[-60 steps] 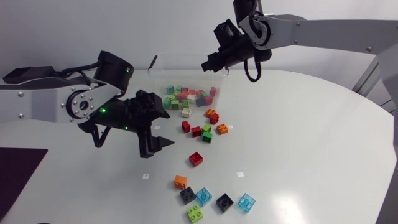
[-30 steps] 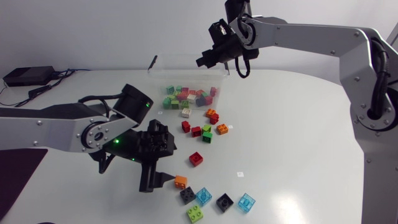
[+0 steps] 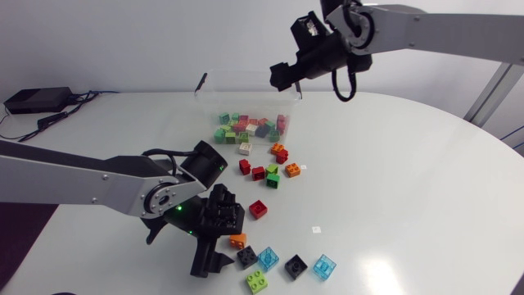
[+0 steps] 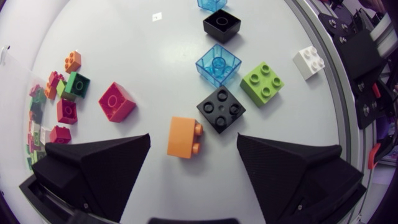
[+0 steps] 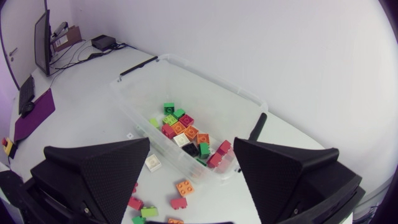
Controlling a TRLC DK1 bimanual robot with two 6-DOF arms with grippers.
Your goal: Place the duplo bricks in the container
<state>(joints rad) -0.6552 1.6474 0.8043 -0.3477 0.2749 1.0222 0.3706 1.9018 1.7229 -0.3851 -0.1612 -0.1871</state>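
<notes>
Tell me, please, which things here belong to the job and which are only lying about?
Job: clear container; bricks inside it; loose bricks, such as the orange brick and black brick.
Lying about: small white tags; black box with cables.

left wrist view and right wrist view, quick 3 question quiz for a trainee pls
1. True or false: the left gripper is shut on the orange brick.
2. Which brick lies nearest the orange brick? A) black B) white C) red
3. Fill in: the right gripper hangs open above the clear ____.

Key
1. False. The orange brick lies on the table between the open fingers, and neither finger touches it.
2. A, the black brick, just ahead of the gripper.
3. container, which already has bricks in it.
</notes>
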